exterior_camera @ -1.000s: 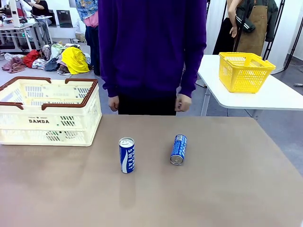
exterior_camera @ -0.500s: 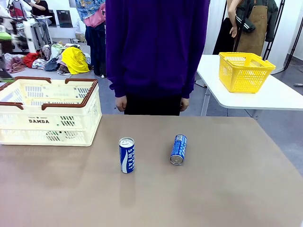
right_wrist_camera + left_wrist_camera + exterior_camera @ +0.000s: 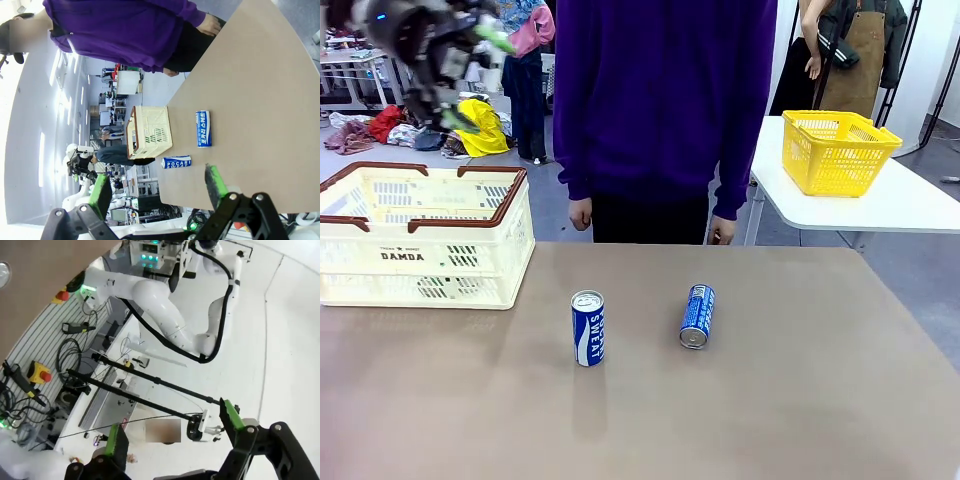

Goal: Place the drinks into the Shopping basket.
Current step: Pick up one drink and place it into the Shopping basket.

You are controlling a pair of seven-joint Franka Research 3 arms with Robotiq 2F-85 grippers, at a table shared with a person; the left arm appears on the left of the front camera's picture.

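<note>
Two blue drink cans with white lettering are on the brown table. One drink can (image 3: 587, 328) (image 3: 176, 162) stands upright, and the other drink can (image 3: 697, 316) (image 3: 203, 128) lies on its side to its right. The cream Shopping basket (image 3: 420, 235) (image 3: 149, 132) with a brown rim sits at the table's far left. My left gripper (image 3: 470, 75) hangs blurred, high above the basket's far side, open and holding nothing. In its own view the left gripper (image 3: 175, 427) points away from the table at the robot's stand. My right gripper (image 3: 158, 189) is open and empty, well back from the cans.
A person in a purple top (image 3: 665, 100) stands at the table's far edge, one hand (image 3: 724, 232) near that edge. A yellow mesh basket (image 3: 838, 150) sits on a white side table at the back right. The brown table (image 3: 770, 400) lies bare around the cans.
My left gripper has swung in from the far left, rightward above the basket. The person has shifted to the right. The cans and the basket have not moved.
</note>
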